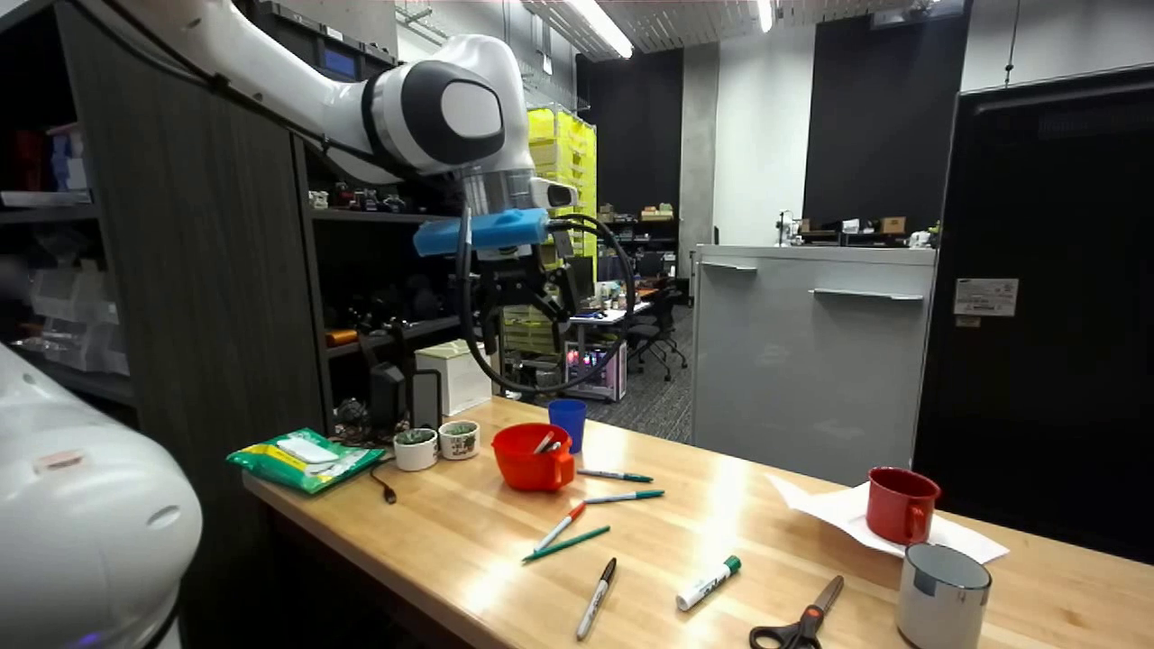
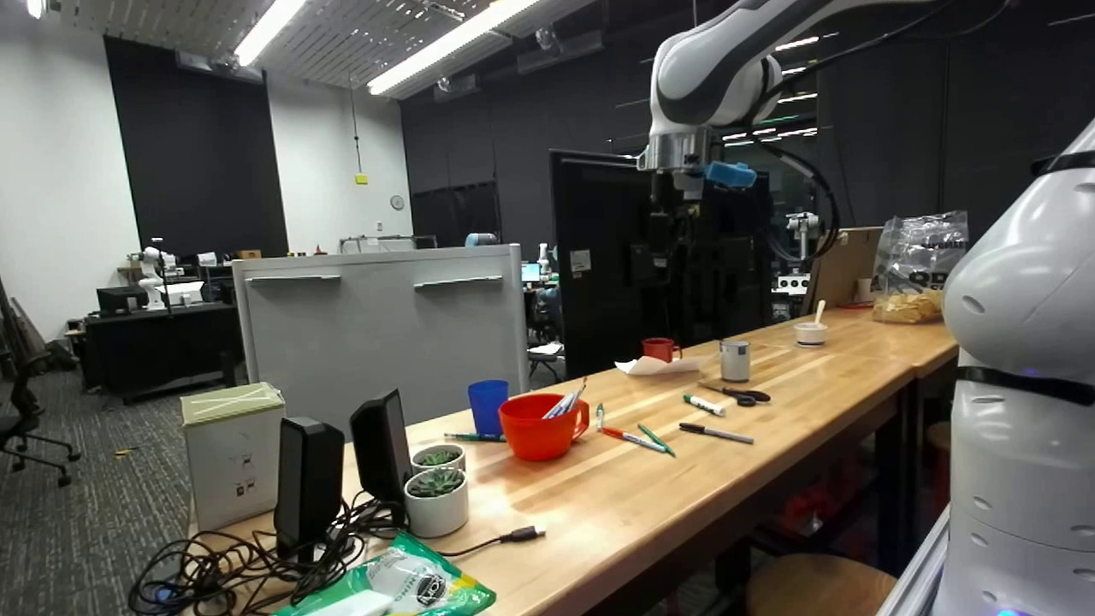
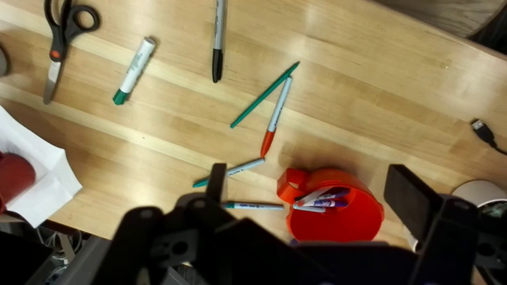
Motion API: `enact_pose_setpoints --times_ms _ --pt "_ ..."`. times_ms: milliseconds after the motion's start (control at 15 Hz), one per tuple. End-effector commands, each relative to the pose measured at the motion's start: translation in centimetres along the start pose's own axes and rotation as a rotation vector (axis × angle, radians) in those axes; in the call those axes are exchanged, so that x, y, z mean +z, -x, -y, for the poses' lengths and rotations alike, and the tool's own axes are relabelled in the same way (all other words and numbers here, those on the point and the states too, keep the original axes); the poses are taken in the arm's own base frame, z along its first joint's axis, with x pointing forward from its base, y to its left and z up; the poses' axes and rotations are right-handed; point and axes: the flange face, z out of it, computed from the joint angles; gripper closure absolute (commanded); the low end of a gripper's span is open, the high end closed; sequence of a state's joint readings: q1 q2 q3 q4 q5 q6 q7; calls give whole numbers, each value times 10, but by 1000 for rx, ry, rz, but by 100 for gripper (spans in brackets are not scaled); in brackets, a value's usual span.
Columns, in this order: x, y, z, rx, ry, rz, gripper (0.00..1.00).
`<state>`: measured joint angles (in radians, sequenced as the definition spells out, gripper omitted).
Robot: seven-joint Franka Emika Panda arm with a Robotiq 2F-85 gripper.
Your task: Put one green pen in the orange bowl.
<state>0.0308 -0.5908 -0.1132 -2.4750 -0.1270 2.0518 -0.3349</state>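
Above the table [image 1: 703, 505], we observe the gripper [image 1: 526, 333] spread wide; we locate one all-green pen [image 3: 265, 94] lying beside a red-capped marker [image 3: 276, 115]; near them, the orange bowl [image 1: 521, 470] stands upright, containing several pens [image 3: 323, 202].

You have bright ceiling lights [image 1: 602, 28] overhead and pale glare on the tabletop [image 1: 721, 505]. In the wrist view, the orange bowl [image 3: 336, 227] casts a soft shadow; your end effector [image 3: 307, 178] looks dark, its nearest parts blurred.
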Motion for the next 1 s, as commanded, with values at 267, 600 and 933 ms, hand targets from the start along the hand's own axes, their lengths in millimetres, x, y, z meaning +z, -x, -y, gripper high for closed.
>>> enact_pose_setpoints --times_ms 267,600,933 --pt "18 -43 96 -305 -52 -76 0" --pt "45 -84 143 -390 -39 -118 0" --pt "62 -128 175 -294 -11 -148 0"
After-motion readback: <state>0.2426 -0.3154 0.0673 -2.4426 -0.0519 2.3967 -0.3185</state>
